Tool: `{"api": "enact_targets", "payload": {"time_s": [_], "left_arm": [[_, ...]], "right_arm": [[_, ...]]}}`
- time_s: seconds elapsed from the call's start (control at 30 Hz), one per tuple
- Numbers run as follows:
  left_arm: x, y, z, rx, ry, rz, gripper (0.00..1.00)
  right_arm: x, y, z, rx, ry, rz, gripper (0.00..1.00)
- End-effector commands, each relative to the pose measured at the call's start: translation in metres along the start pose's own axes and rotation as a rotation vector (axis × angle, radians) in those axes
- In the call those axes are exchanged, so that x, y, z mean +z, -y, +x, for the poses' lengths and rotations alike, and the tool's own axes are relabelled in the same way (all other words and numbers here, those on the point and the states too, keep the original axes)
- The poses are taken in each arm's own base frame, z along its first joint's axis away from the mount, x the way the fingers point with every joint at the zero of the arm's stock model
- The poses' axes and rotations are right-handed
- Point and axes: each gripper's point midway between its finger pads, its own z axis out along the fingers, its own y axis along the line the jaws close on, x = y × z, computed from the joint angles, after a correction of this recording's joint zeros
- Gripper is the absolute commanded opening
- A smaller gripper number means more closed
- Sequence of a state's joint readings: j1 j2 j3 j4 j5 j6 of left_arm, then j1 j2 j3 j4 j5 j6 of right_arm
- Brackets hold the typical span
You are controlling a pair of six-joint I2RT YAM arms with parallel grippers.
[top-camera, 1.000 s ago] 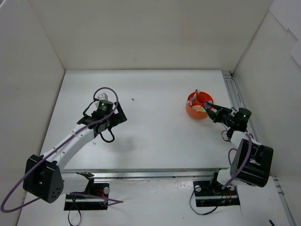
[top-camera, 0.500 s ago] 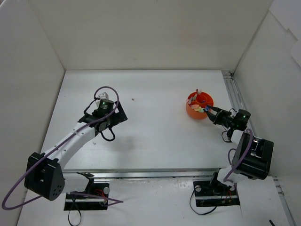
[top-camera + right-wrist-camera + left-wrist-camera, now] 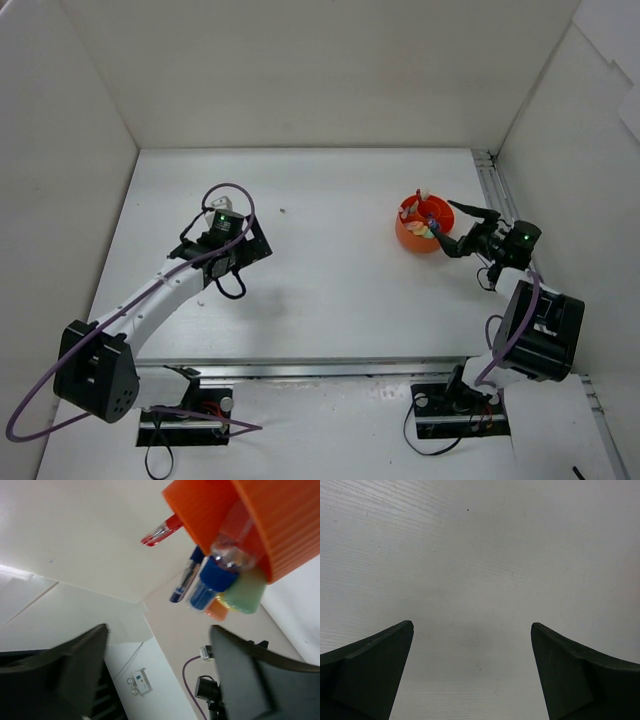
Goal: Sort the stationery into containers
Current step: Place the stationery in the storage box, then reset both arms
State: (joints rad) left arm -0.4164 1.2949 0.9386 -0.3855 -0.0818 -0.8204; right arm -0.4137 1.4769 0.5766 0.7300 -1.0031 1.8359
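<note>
The orange cup (image 3: 420, 233) stands at the table's right side with several pens and markers in it. In the right wrist view the cup (image 3: 280, 525) fills the upper right. A red pen (image 3: 162, 530), a dark blue pen (image 3: 184, 584), a blue-capped clear one (image 3: 216, 575) and green (image 3: 245, 596) and orange (image 3: 217, 610) marker ends stick out of it. My right gripper (image 3: 447, 226) (image 3: 159, 628) is open just beside the cup's right rim, holding nothing. Left of centre, my left gripper (image 3: 248, 243) (image 3: 472, 625) is open over bare table, also with nothing in it.
White walls (image 3: 300, 70) enclose the table on three sides. A metal rail (image 3: 497, 200) runs along the right edge, close behind the right gripper. A tiny speck (image 3: 283, 211) lies on the table (image 3: 330, 290) near the left gripper.
My right gripper has opened at the cup, where it was shut on a pen before; the pen now rests in the cup. The left arm has barely moved.
</note>
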Motion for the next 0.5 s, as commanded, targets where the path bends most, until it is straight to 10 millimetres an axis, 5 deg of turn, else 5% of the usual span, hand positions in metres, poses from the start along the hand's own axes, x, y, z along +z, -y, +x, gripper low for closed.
{"api": "enact_targets", "payload": {"time_s": [0.0, 0.03, 0.27, 0.43, 0.47], "left_arm": [[-0.012, 0.023, -0.025, -0.003, 0.066, 0.065, 1.0], [-0.013, 0.026, -0.025, 0.005, 0.069, 0.072, 1.0], [-0.025, 0.044, -0.026, 0.084, 0.104, 0.112, 1.0], [-0.043, 0.061, -0.033, 0.165, 0.167, 0.169, 1.0], [-0.047, 0.063, -0.035, 0.189, 0.182, 0.174, 1.0]], "right_arm": [[-0.013, -0.05, 0.035, -0.242, -0.084, -0.115, 0.91], [-0.016, -0.06, 0.042, -0.28, -0.094, -0.135, 0.98], [-0.033, -0.081, 0.078, -0.456, -0.166, -0.186, 0.98], [-0.048, -0.093, 0.111, -0.816, -0.197, -0.168, 0.98], [-0.045, -0.093, 0.098, -0.921, -0.087, -0.098, 0.98]]}}
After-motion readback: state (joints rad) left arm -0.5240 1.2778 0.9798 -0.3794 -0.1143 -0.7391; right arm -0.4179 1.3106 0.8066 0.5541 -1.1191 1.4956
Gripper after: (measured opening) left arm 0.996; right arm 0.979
